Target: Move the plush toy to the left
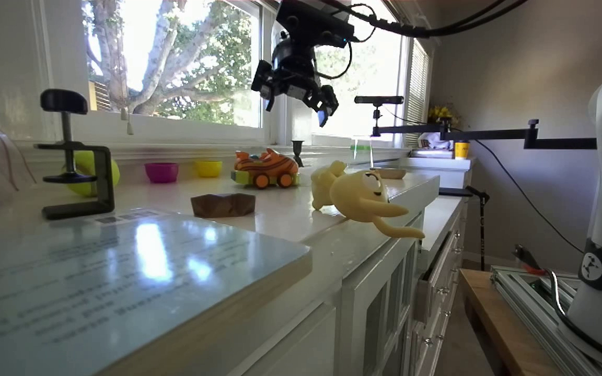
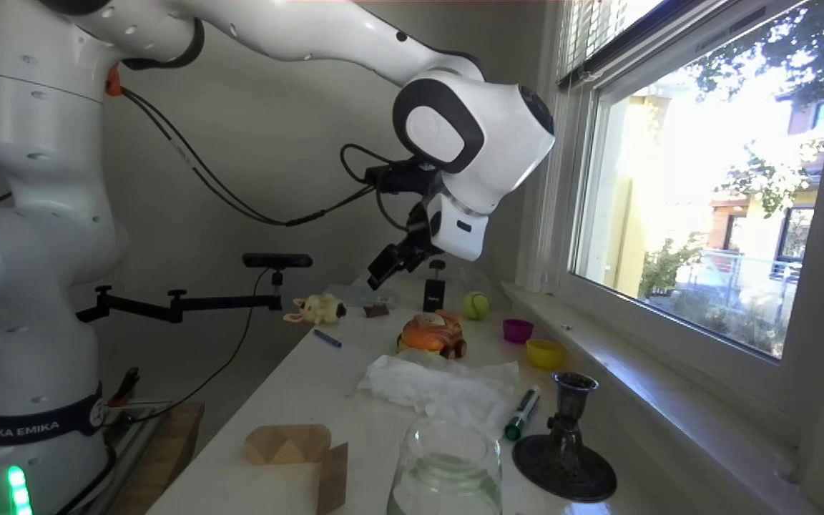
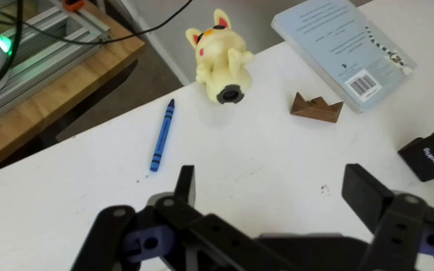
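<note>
Plainly my fingers [image 3: 367,197] stood wide; in the wrist view the yellow toy animal [image 3: 222,62] lay far, left of their midline, head off the bench [image 3: 247,146].

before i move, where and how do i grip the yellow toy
Take the yellow toy by its rounded body, probably from above: it lies with its head past the counter edge, so an outward push could tip it off.
</note>
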{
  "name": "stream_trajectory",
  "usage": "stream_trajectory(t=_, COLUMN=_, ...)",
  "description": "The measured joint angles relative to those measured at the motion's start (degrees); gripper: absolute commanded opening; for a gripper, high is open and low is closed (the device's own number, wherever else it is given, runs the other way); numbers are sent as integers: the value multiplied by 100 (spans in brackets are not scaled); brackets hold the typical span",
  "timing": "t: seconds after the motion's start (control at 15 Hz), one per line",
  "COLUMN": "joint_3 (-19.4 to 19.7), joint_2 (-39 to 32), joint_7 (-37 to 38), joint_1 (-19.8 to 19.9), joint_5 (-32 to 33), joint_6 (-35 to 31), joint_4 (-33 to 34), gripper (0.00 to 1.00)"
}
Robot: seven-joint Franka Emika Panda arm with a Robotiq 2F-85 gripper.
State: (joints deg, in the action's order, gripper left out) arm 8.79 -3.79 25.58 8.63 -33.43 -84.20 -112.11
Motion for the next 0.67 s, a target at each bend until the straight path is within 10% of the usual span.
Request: stream_trajectory(t=0.67, joint_3=-273, joint_2=-346, joint_7=-325, joint_1=-360, joint_5=2426, joint_6=-476, joint_4=889, gripper=100)
